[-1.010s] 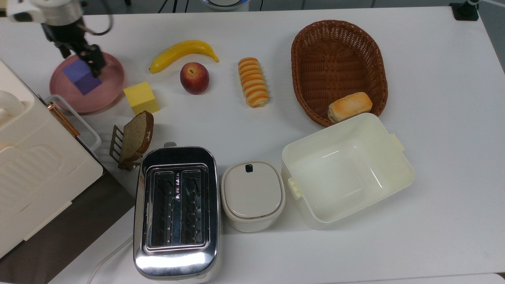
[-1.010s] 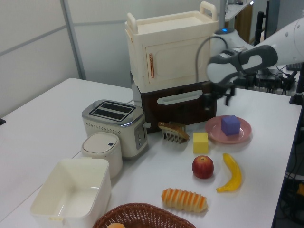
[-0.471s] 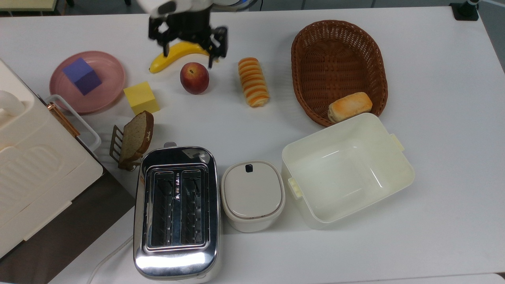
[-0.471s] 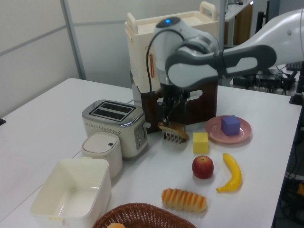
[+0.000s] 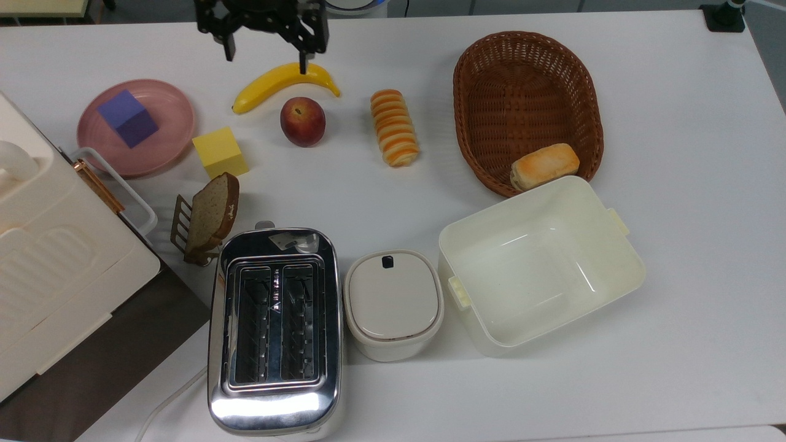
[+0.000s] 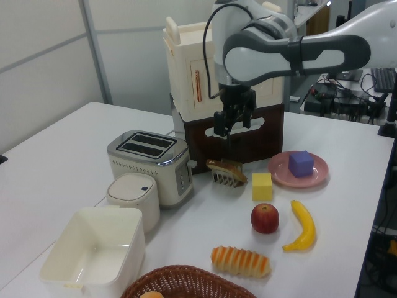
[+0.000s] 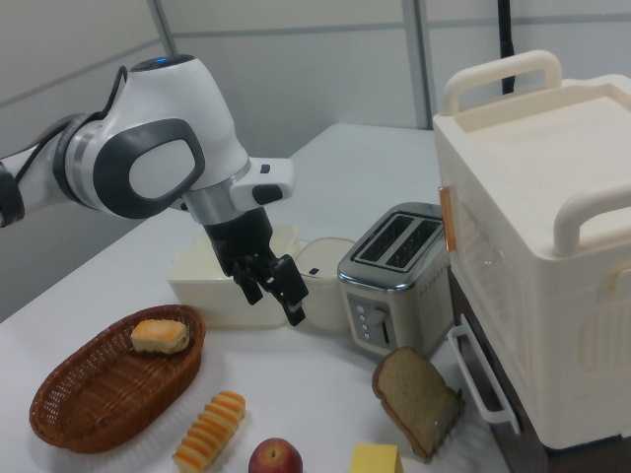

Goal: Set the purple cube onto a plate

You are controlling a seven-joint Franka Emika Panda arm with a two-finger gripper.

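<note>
Sitting on the plate (image 5: 175, 132), the purple cube (image 5: 127, 118) rests flat near the plate's middle, touching nothing else. A yellow cube (image 5: 220, 152) stands on the desk (image 5: 675, 123) just beside the plate, at four o'clock in the top view. From the hand (image 5: 264, 46) (fingers spread, holding nothing), the cube lies toward eight o'clock, well apart.

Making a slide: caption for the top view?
Purple cube on the plate; open hand above the banana.
</note>
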